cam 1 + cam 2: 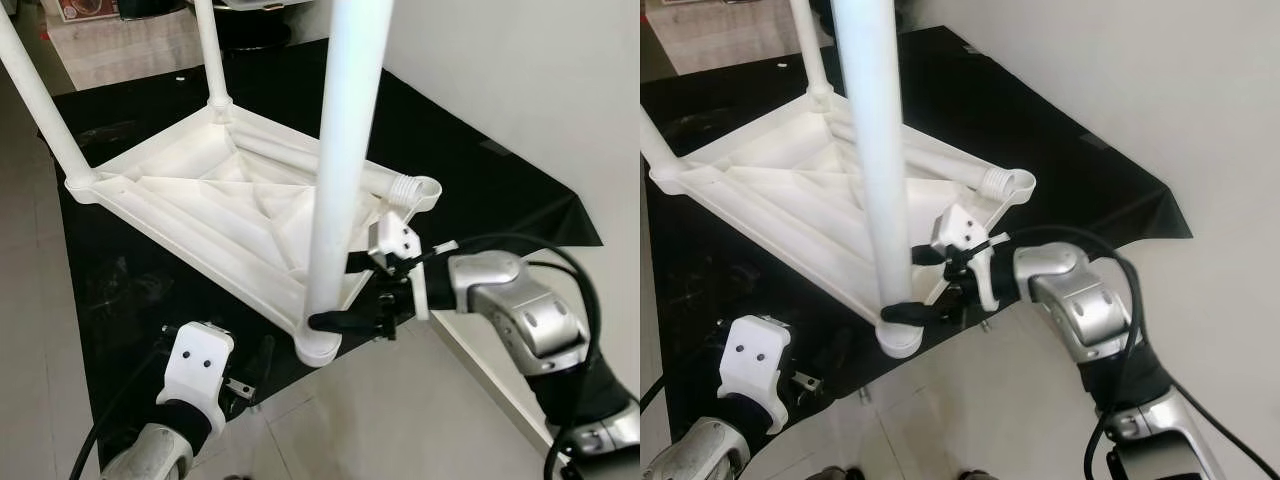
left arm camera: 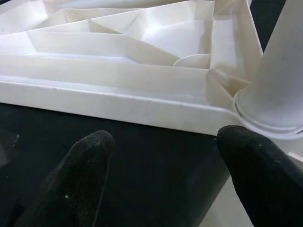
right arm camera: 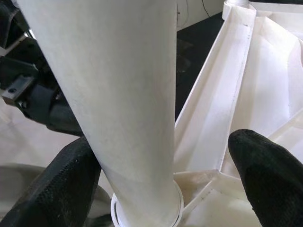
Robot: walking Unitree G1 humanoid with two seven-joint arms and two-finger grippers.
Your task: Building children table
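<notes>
A white plastic children's table (image 1: 190, 190) lies upside down on a black mat (image 1: 490, 180). Three legs stand in its corner sockets: the near leg (image 1: 345, 150), one at the far left (image 1: 40, 100) and one at the back (image 1: 210, 50). A loose leg (image 1: 940, 160) lies across the underside, its threaded end (image 1: 405, 187) at the right corner. My right gripper (image 1: 340, 292) is open and straddles the near leg's base; one finger (image 3: 52, 189) touches it, the other stands apart. My left gripper (image 2: 170, 170) is open, low over the mat just before the table's near edge.
A white wall (image 1: 520, 60) and its skirting run close along the right of the mat. Pale tiled floor (image 1: 400, 420) lies in front of the mat's near edge. More floor and some dark furniture show at the back.
</notes>
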